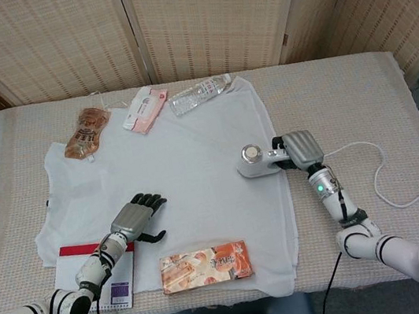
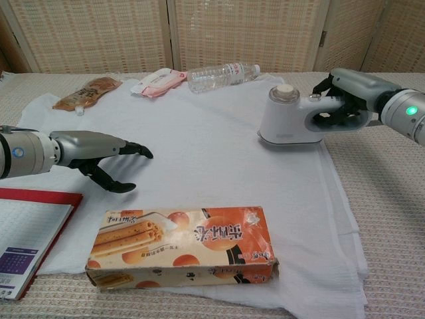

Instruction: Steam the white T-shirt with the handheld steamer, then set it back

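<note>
Taking the white T-shirt (image 1: 172, 171) spread flat on the woven beige surface (image 1: 343, 96) as the landmark, nearest the robot an orange cardboard snack box (image 2: 182, 247) lies on its side on the shirt's near hem. At the shirt's near left corner a red-edged notebook (image 2: 26, 239) overlaps the cloth.

Just beyond the notebook the left hand (image 2: 106, 156) reaches over the left part of the shirt, palm down. Its dark fingers (image 1: 147, 203) are spread apart and slightly curled, and they hold nothing; from these views I cannot tell whether the fingertips touch the cloth.

At the shirt's right edge the right hand (image 1: 301, 148) grips the handle of the white handheld steamer (image 2: 289, 119), its fingers wrapped through the handle loop. The steamer's flat base sits on or just above the shirt's right border, its round cap facing up. A white power cord (image 1: 380, 178) trails from the hand across the bare surface to the right of the shirt.

Along the shirt's far edge lie a brown foil pouch (image 1: 86, 131) at the far left corner, a pink-and-white packet (image 1: 145, 109) beside it, and a clear plastic water bottle (image 1: 199, 94) on its side near the collar.
</note>
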You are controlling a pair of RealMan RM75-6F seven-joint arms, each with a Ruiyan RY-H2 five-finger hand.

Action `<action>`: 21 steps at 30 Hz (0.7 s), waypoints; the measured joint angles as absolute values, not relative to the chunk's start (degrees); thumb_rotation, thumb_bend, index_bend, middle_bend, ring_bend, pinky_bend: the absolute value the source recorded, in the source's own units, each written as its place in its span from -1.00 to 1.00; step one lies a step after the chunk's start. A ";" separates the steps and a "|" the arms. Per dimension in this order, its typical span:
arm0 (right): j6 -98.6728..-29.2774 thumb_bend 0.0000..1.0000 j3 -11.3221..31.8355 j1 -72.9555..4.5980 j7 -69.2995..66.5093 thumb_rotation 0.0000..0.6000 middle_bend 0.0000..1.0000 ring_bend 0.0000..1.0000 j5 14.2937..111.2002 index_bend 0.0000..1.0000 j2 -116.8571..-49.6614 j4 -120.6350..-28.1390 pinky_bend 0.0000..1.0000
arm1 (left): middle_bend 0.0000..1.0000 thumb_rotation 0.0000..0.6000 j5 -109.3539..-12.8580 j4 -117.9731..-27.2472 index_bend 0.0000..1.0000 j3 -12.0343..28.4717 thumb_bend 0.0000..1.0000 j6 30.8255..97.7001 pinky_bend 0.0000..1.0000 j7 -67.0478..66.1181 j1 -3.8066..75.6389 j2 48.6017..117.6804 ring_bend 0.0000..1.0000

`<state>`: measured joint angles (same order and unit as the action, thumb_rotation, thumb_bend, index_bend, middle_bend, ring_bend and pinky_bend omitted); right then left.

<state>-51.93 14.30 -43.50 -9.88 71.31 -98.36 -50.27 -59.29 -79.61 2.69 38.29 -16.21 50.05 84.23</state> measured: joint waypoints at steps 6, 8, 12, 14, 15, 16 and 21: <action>-52.74 0.01 16.86 -45.69 -11.72 1.00 0.71 0.63 71.75 0.64 -97.84 -54.73 0.79 | -0.80 -0.03 -60.02 -80.54 -0.77 2.68 -0.21 39.39 -1.00 -16.26 49.83 83.73 -0.96; -52.29 0.01 17.26 -47.23 -10.81 1.00 0.71 0.63 71.71 0.64 -99.16 -54.26 0.79 | -0.80 -0.03 -60.03 -81.05 -0.77 2.66 -0.22 39.80 -1.00 -16.59 49.80 83.56 -0.96; -50.87 0.01 17.84 -49.72 -8.90 1.00 0.71 0.63 71.25 0.64 -102.96 -51.16 0.79 | -0.80 -0.02 -59.58 -81.73 -0.77 2.62 -0.21 40.08 -1.00 -17.43 49.91 83.42 -0.96; -50.03 0.01 18.17 -51.19 -8.11 1.00 0.71 0.63 70.91 0.64 -105.34 -48.09 0.79 | -0.80 -0.01 -59.31 -81.86 -0.77 2.50 -0.21 40.09 -1.00 -18.07 50.10 83.54 -0.96; -49.81 0.01 18.25 -51.54 -7.97 1.00 0.71 0.63 70.81 0.64 -105.93 -47.24 0.79 | -0.80 -0.02 -59.12 -81.88 -0.77 2.45 -0.21 40.05 -1.00 -18.32 50.20 83.64 -0.96; -49.37 0.01 18.41 -52.23 -7.73 1.00 0.71 0.63 70.64 0.64 -107.07 -45.50 0.79 | -0.80 -0.01 -58.91 -81.87 -0.77 2.42 -0.21 40.00 -1.00 -18.50 50.29 83.78 -0.96; -47.57 0.01 18.54 -54.39 -7.29 1.00 0.71 0.63 70.31 0.64 -110.94 -38.46 0.79 | -0.80 -0.01 -58.28 -81.39 -0.76 2.28 -0.22 40.07 -1.00 -18.86 50.46 84.63 -0.96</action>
